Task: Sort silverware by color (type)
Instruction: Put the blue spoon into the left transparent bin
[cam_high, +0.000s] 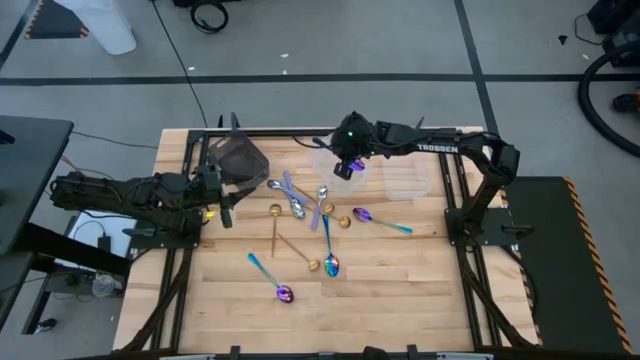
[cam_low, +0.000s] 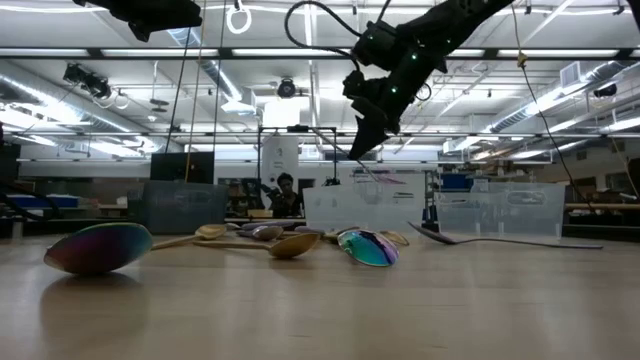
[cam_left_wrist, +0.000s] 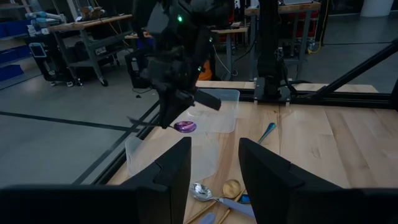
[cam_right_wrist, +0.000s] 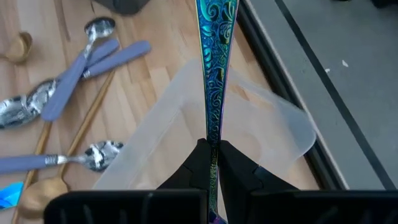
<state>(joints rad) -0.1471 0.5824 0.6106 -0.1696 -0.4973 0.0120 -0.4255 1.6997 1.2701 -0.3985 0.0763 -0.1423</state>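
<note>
My right gripper (cam_high: 347, 168) hovers above a clear tub (cam_right_wrist: 186, 137) at the table's far middle, shut on an iridescent blue-purple spoon (cam_right_wrist: 215, 56). My left gripper (cam_left_wrist: 214, 165) waits open at the table's left, with nothing between its fingers, beside a dark tub (cam_high: 241, 158). Other silverware lies flat on the wood at mid-table: silver spoons (cam_high: 297, 203), gold spoons (cam_high: 275, 228) and iridescent spoons (cam_high: 272, 280). My right gripper pinches the spoon's patterned handle (cam_right_wrist: 214, 134) between its two fingers. The fingers slant down from the table's right, and the handle runs crosswise to them. The purple bowl (cam_left_wrist: 185, 127) hangs just below the gripper, clear of the tub.
A second clear tub (cam_high: 408, 178) stands to the right of the first. One iridescent spoon (cam_high: 382, 221) lies near the right arm's base frame. The black frame rails (cam_high: 455, 190) border the table's sides. Bare wood lies along the near edge (cam_high: 400, 310).
</note>
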